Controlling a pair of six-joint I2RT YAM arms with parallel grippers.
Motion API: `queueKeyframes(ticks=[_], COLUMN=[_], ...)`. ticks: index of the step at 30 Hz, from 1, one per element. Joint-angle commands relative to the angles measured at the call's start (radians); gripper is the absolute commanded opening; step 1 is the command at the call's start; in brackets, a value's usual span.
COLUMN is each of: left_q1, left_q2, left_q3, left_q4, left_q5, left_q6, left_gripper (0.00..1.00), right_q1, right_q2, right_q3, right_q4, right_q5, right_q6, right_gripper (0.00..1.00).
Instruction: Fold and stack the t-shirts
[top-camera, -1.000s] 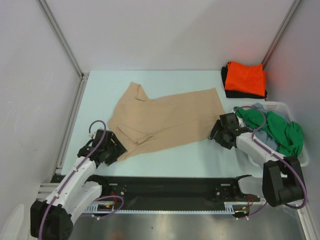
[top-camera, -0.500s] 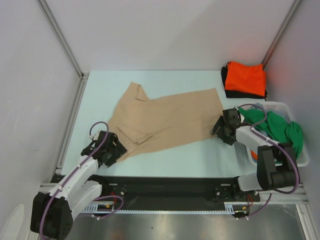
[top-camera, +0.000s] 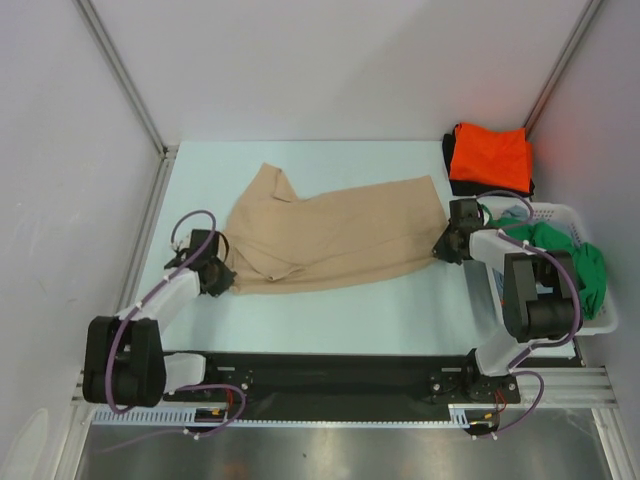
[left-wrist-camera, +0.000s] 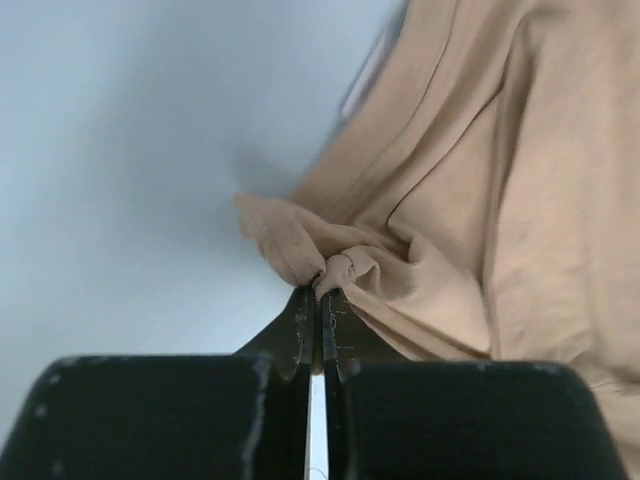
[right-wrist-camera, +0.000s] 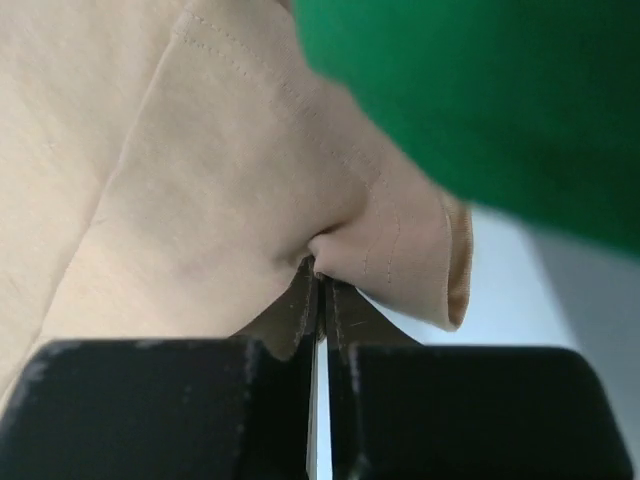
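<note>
A tan t-shirt (top-camera: 330, 232) lies spread across the middle of the pale table. My left gripper (top-camera: 222, 272) is shut on a bunched corner of the tan t-shirt (left-wrist-camera: 330, 262) at its near left end. At the shirt's right end, my right gripper (top-camera: 441, 246) is shut on the hem corner of the tan t-shirt (right-wrist-camera: 340, 250). A folded orange t-shirt (top-camera: 490, 157) rests on a folded black t-shirt (top-camera: 450, 170) at the back right. A green t-shirt (top-camera: 560, 255) and a grey-blue t-shirt (top-camera: 513, 214) sit in the basket; green cloth (right-wrist-camera: 480, 90) fills the top right of the right wrist view.
A white plastic laundry basket (top-camera: 550, 212) stands at the right edge, close beside my right arm. Grey walls with metal posts (top-camera: 120, 75) enclose the table on three sides. A black rail (top-camera: 330, 385) runs along the near edge between the arm bases.
Both grippers went from open to shut on the tan t-shirt's near corners. Both moved away from the near edge, drawing the shirt's near edge back with them.
</note>
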Motion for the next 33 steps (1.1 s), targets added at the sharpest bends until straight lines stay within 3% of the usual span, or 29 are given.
queueKeyframes(ticks=[1,4,9,13,18,21,24,25,26,27,29,31,33], left_q1=[0.109,0.280,0.316,0.408,0.436,0.437,0.454,0.466,0.482,0.482,0.499,0.502,0.502], left_q2=[0.043,0.073,0.070,0.023,-0.062,-0.104,-0.137,-0.154,-0.178,-0.178,-0.213,-0.249,-0.270], left_q3=[0.148,0.260,0.424,0.334,0.135,0.096,0.091,0.093,0.097,0.104,0.148,0.191,0.249], left_q4=[0.044,0.007,-0.119,-0.130,-0.116,-0.139,-0.177,-0.185,-0.202,-0.214,-0.242,-0.277,-0.276], left_q5=[-0.007,0.109,0.048,0.150,0.283,0.290,0.290,0.310,0.332,0.332,0.327,0.303,0.261], left_q6=[0.111,0.148,0.246,0.263,0.216,0.201,0.191,0.188,0.185,0.185,0.200,0.225,0.265], left_gripper=[0.00,0.00,0.00,0.00,0.06,0.16,0.33,0.40,0.52,0.52,0.66,0.72,0.73], right_q1=[0.009,0.035,0.071,0.134,0.194,0.190,0.190,0.193,0.196,0.196,0.197,0.197,0.202], right_q2=[0.049,-0.009,-0.134,-0.233,-0.281,-0.312,-0.353,-0.382,-0.416,-0.416,-0.476,-0.517,-0.580], right_q3=[0.030,-0.001,-0.030,-0.122,-0.219,-0.253,-0.263,-0.271,-0.277,-0.277,-0.277,-0.248,-0.211], right_q4=[0.008,0.000,-0.066,-0.090,-0.149,-0.176,-0.199,-0.207,-0.221,-0.232,-0.268,-0.305,-0.345], right_q5=[-0.046,-0.064,-0.057,-0.027,0.048,0.088,0.095,0.089,0.089,0.089,0.089,0.094,0.092], right_q6=[-0.027,-0.005,0.018,0.053,0.119,0.131,0.138,0.144,0.151,0.151,0.159,0.154,0.142], right_gripper=[0.00,0.00,0.00,0.00,0.00,0.00,0.01,0.07,0.20,0.31,0.50,0.61,0.63])
